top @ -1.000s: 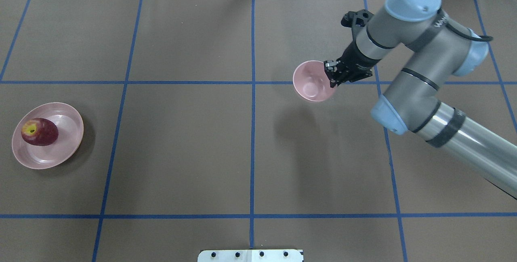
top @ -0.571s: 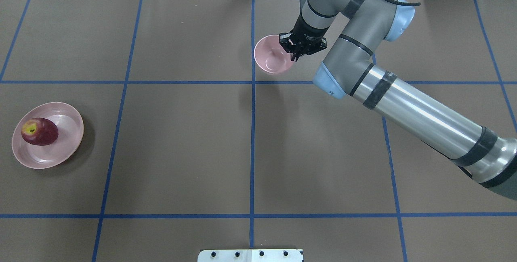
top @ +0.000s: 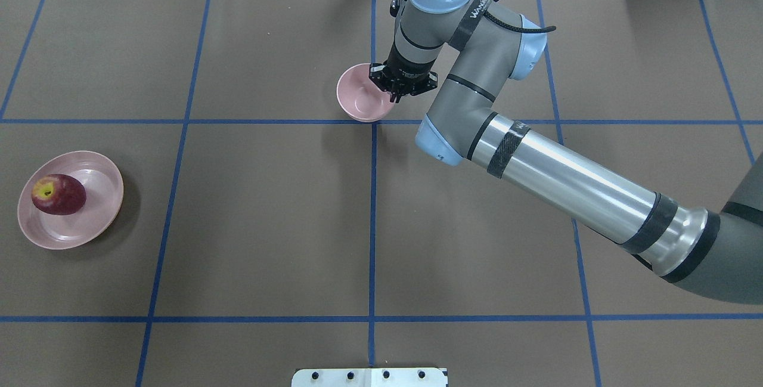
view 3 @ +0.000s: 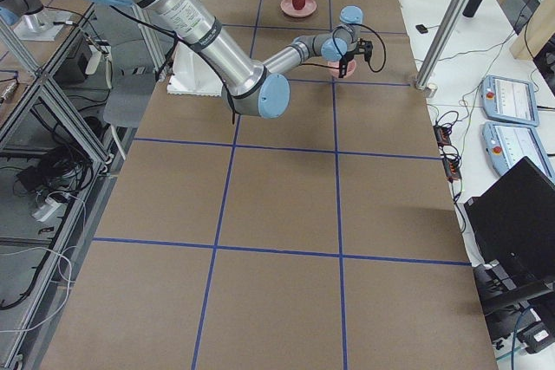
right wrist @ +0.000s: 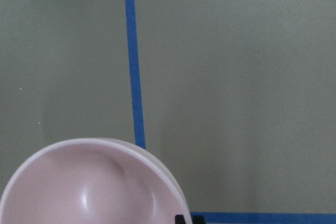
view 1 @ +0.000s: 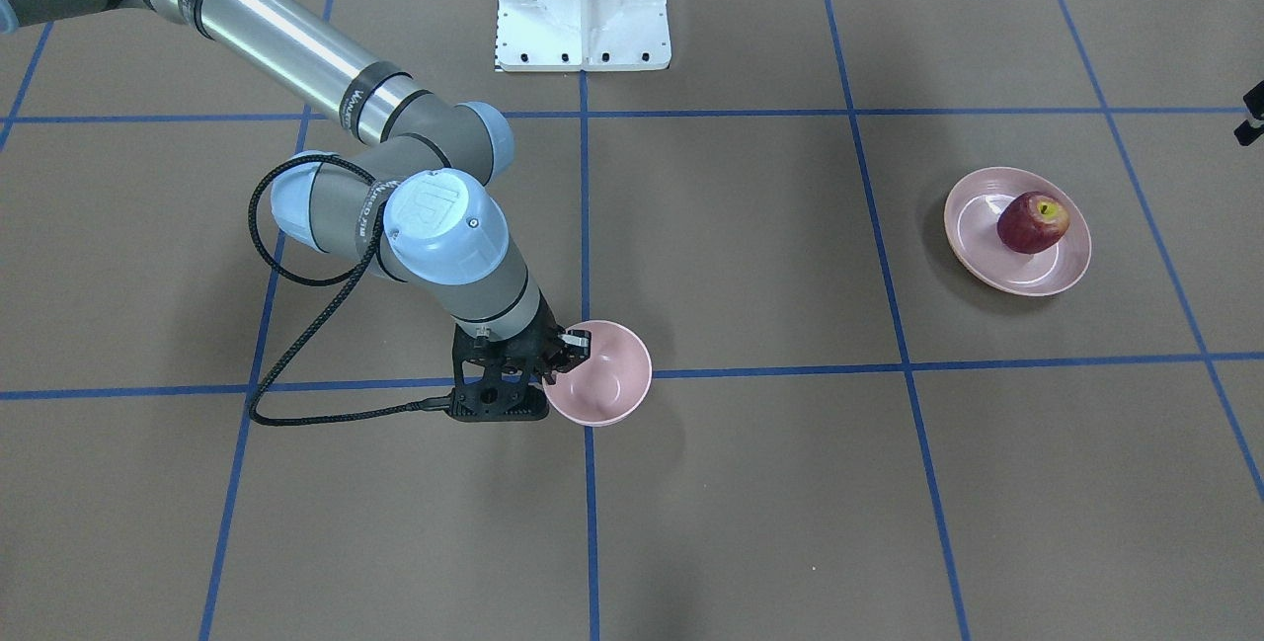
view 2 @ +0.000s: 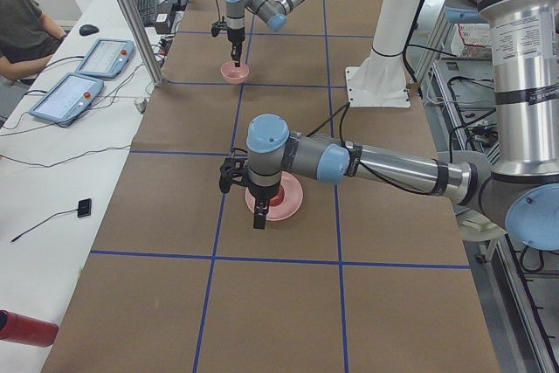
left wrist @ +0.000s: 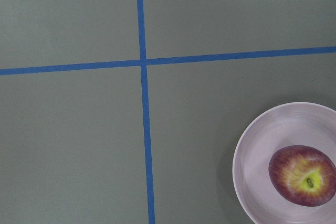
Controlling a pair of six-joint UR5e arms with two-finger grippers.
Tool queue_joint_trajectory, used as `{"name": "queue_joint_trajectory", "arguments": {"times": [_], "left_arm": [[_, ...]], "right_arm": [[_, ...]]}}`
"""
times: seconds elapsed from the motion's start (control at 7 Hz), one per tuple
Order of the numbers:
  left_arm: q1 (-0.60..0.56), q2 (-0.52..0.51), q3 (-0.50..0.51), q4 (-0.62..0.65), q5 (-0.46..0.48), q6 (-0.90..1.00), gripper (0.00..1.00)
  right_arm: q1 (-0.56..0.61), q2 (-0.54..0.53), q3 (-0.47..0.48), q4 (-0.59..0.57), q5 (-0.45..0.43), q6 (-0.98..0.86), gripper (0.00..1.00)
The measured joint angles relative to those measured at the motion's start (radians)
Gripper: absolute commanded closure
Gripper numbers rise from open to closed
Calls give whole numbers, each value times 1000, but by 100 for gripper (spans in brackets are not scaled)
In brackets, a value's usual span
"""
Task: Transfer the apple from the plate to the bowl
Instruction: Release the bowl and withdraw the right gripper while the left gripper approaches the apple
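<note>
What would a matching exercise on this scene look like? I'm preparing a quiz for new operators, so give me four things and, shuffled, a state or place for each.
Things:
1. apple
2. bowl
3. plate
4. right gripper

States or places:
A. shut on a pink rim
B. dark red, lying on something shallow
C. empty, held by its edge
D. carrying fruit, far out on the robot's left

Pairs: 1-B, 2-C, 3-D, 4-A

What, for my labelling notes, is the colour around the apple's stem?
Yellow on the dark red apple; clearest in left wrist view.
</note>
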Motion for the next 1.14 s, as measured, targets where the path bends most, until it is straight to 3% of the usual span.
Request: {"name": "queue_joint_trajectory", "arguments": {"times": [0.14, 0.29, 0.43, 0.71, 1.0, 1.14], "left_arm": [[0, -1, 2, 0, 0, 0, 2], [0, -2, 2, 0, 0, -1, 2], [0, -3, 3, 0, 0, -1, 2], [7, -7, 1, -3, 0, -8, 2], [113, -22, 1, -99, 3, -193, 2], [205, -25, 3, -199, 15, -357, 2]], "right_arm": [[-3, -6, 5, 0, -3, 4, 65], [-4, -15, 12, -1, -4, 7, 49], [-4, -25, 26, -2, -2, 8, 1], [23, -84, 125, -12, 22, 3, 0], [165, -214, 267, -45, 182, -20, 0], [249, -355, 390, -60, 258, -49, 0]]}}
